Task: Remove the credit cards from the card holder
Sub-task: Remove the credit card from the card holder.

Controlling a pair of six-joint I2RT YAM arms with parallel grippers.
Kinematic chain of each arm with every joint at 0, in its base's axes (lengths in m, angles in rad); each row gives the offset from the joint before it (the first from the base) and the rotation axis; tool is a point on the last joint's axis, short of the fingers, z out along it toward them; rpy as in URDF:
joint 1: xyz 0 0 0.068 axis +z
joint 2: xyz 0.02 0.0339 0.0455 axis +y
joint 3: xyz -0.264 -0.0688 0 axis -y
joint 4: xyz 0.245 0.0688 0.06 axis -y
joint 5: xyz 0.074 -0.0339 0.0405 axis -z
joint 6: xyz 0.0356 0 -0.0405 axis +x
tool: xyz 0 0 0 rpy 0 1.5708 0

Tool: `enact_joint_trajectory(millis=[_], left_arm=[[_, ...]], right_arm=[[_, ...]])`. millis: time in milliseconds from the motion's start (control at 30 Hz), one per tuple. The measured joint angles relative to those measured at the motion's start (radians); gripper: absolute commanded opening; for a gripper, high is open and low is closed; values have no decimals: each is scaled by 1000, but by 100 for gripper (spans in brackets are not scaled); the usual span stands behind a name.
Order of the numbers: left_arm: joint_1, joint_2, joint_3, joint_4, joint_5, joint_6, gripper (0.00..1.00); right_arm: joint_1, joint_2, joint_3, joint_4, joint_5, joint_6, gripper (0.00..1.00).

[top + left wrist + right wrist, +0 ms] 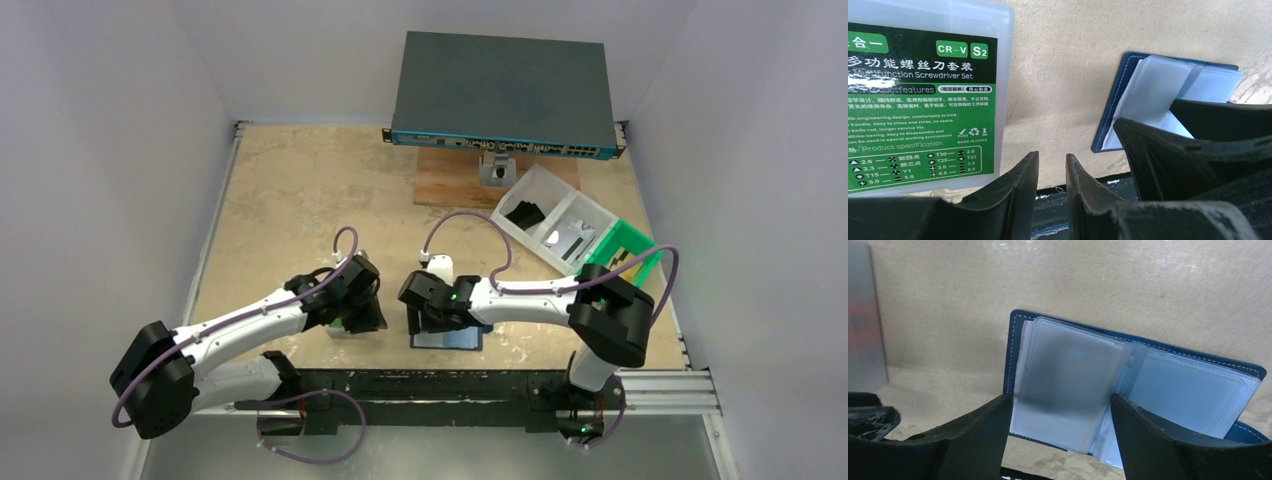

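**Open holder at the table's near edge, both arms in attendance.** The holder point(447, 340) lies flat and unfolded at 6 o'clock on the table point(300, 200), navy cover down and clear sleeves up. At its 9 o'clock, close by but apart, sits a green-labelled case point(923, 75). We see the right gripper point(1058, 400) spread wide, one finger on either side of a raised sleeve point(1068, 385); we cannot tell whether the fingers press it. The left gripper point(1052, 155) hangs between case and holder, nearly closed, with a slim gap and nothing in it. No card shows plainly; a dim grey shade inside the raised sleeve may be one.

We judge the cards light, stiff and slick. The sleeves are floppy and glossy, so the holder is likely to slide or lift with any pull. One gripper should pin the cover while the other pinches a card's exposed edge at the sleeve mouth.

The surface is pale, scuffed board, matt and level. White walls point(120, 120) enclose it; a switch point(500, 90) stands at 12 o'clock, and a clear bin point(518, 190) and green bin point(625, 240) at 2 o'clock
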State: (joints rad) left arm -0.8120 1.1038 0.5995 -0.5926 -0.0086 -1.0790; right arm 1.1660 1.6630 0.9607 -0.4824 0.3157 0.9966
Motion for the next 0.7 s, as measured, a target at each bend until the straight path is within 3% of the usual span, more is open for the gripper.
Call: enact_joint_trajectory(millis=[400, 700], left_arm=[[0, 32, 0, 10, 20, 1, 25], [0, 47, 0, 26, 31, 1, 25]], right_arm=[[36, -2, -13, 103, -47, -18, 75], [62, -33, 27, 5, 8, -14, 70]])
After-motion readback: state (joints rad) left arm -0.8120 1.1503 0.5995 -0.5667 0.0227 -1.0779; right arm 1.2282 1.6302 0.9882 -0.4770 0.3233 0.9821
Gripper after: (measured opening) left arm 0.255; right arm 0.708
